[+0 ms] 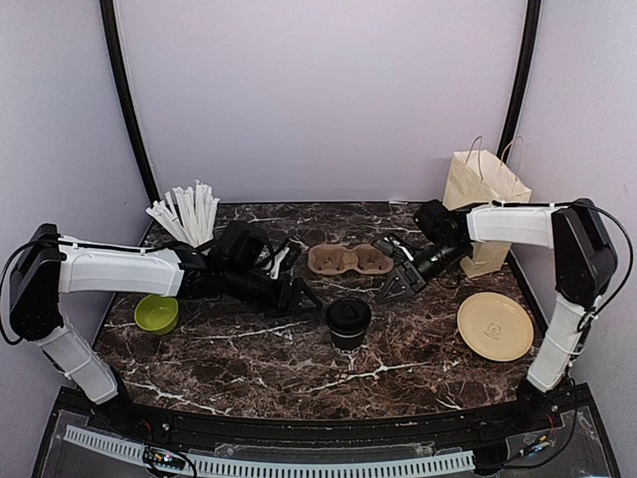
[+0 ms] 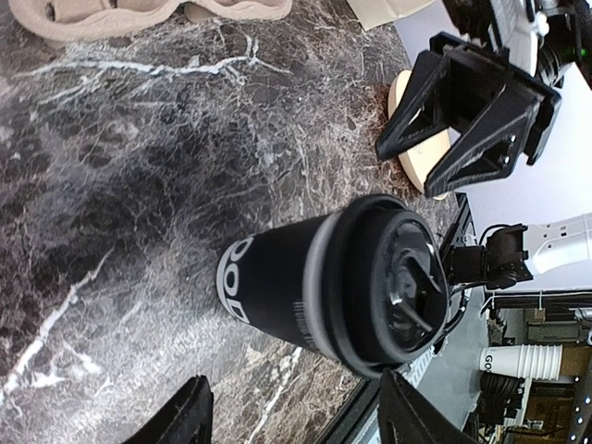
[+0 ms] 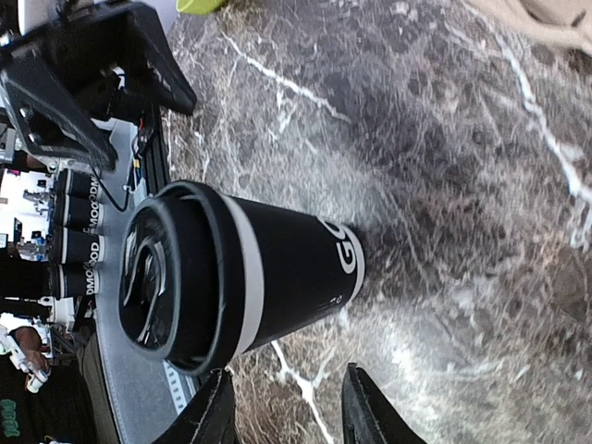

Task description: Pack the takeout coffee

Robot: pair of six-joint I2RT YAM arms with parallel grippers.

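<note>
From above, the takeout coffee (image 1: 349, 321) stands upright with its lid on, about the middle of the marble bench (image 1: 249, 363), a little toward the near edge. The left claw (image 1: 302, 296) and right claw (image 1: 399, 288) flank it. Both are released, holding nothing, and neither touches the cup. I count:

- one coffee
- one two-well pulp carrier (image 1: 348, 260) just behind the coffee, toward the far edge
- one paper bag (image 1: 485, 199) at the far right corner
- one tan plate (image 1: 495, 326) by the right edge
- one lime-green bowl (image 1: 156, 313) by the left edge
- one cup of white straws (image 1: 187, 212) at the far left corner

In the left wrist view, the fingers are spread and the cup lies ahead of them, not between. I'd say the grip should land on the dark sleeve below the lid, and gently, so the paper doesn't buckle.

In the right wrist view, the fingers are likewise parted, with the cup ahead. I'd let one claw alone take it, keep it upright, and lower it straight into a well.
</note>
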